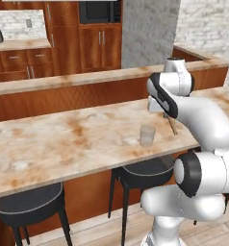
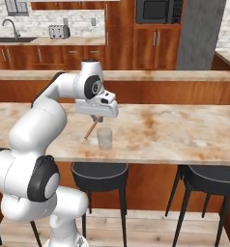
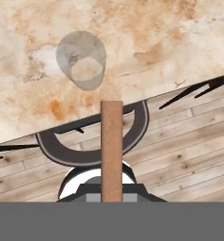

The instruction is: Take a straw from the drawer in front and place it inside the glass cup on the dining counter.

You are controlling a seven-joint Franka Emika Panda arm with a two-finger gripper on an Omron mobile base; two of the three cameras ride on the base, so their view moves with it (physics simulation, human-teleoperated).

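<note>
1. left base view: hand (image 1: 165, 113) hangs above the near edge of the bench (image 1: 63, 139), partly hidden behind the robot's own upper arm. straw (image 1: 172, 126) slants down from it, lower end close to the stone or on it, cannot tell which. glass cup (image 1: 147, 135) stands upright on the bench just to the left of the straw, apart from it. likely carried low and angled so the tip can be steered toward the rim.

2. right base view: hand (image 2: 93, 117) sits under the white wrist block, clenched on the upper end of the straw (image 2: 91, 130). straw leans down and to the left, lower end beside the glass cup (image 2: 104, 138), not inside it. dark stool (image 2: 98, 173) tucked below the bench (image 2: 175, 132) edge. placing step judged not yet done: straw outside the cup.

3. hand view: straw (image 3: 112, 150) runs straight up from between the fingertips, looking thick because so near the lens. glass cup (image 3: 82, 60) lies up and left of the straw's end, mouth open, empty. offset suggests a shift toward the cup and a more upright straw before release. risk: tip catching the rim and tipping the light cup.
</note>
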